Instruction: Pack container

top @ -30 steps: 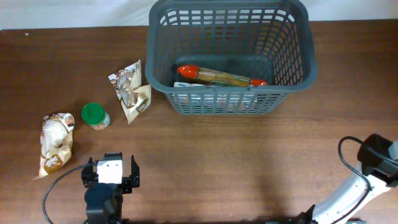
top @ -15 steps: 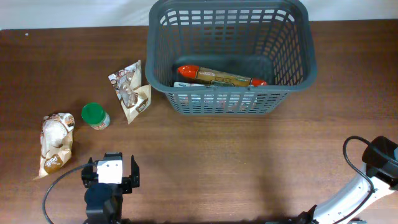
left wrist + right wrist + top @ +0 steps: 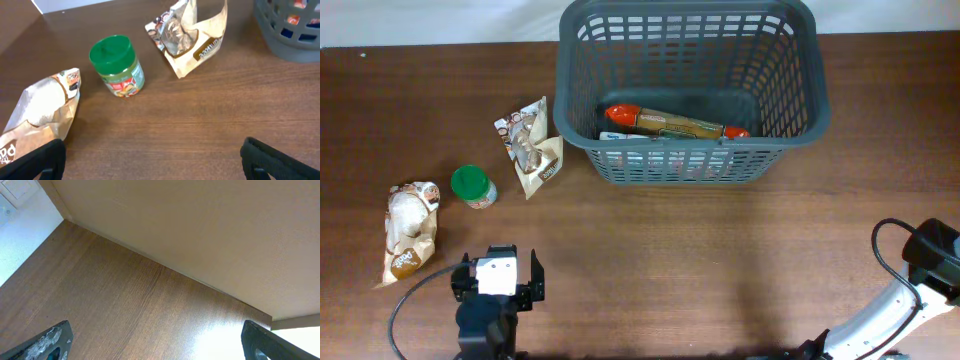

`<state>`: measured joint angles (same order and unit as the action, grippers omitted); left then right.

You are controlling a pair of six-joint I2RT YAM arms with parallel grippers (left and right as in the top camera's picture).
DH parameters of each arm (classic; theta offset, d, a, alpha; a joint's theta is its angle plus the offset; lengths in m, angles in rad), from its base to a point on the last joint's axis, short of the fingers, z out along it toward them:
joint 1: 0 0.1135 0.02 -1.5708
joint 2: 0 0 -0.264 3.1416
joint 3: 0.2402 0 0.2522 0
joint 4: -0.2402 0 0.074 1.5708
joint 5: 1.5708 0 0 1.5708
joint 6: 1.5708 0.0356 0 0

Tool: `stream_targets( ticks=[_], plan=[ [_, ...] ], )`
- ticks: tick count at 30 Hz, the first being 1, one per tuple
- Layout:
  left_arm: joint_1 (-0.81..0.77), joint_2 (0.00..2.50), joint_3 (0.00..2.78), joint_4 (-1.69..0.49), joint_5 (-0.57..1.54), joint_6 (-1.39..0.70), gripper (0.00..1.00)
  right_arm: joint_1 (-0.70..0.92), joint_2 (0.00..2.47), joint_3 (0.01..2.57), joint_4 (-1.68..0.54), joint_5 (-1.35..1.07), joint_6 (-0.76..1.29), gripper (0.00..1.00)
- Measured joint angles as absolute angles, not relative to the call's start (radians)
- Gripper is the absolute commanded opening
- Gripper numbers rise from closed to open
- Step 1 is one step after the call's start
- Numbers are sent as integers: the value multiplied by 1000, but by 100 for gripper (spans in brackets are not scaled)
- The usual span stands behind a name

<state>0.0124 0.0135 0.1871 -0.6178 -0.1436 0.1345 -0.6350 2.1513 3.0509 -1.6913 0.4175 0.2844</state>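
Gaping wide, left tool (image 3: 155,161) and right tool (image 3: 161,341) sit well apart.

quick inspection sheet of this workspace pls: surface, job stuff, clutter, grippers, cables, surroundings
Surface: dark brown wooden table, grain visible.
Job's things: large dark grey slotted plastic basket at the far edge, holding a long red-ended tube pack and a second pack beside it, mostly hidden. Left of the basket, not yet packed: small green-lidded jar, brown and white pouch near the basket, brown and white pouch at far left.
Clutter: nothing seen.
Grippers: left gripper open, empty, short of the jar; right gripper open, empty, at the table's right edge.
Cables: black cable loop by the left arm; black cable loop by the right arm.
Surroundings: pale background beyond the table.
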Motion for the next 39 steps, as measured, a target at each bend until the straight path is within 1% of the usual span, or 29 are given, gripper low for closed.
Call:
stream_targets(
  ticks=[4,8,10,15,22,26,31,36,39],
  plan=[
    [12,14,187,-555,-126,95,99,-635,2151,3051,-1691,418,284,99],
    [12,39,229,-561,-118,59,99,-635,2151,3051,-1691,418,284,99],
    [12,93,289,-574,-117,51,99,-635,2151,3051,-1691,417,284,99],
    [12,313,501,-608,-118,36,99,-635,2151,3050,-1691,417,284,99],
    [12,779,889,-755,-65,26,99,-635,2151,3050,-1691,414,284,99],
    [12,1008,1071,-794,-12,25,99,-635,2151,3050,-1691,413,284,99],
    [12,1160,1139,-813,25,29,99,-635,2151,3050,-1691,413,284,99],
    [19,1230,1139,-843,26,41,99,-635,2151,3050,-1691,413,284,99],
    [60,1268,1139,-869,22,29,99,-635,2151,3050,-1691,413,284,99]
  ],
)
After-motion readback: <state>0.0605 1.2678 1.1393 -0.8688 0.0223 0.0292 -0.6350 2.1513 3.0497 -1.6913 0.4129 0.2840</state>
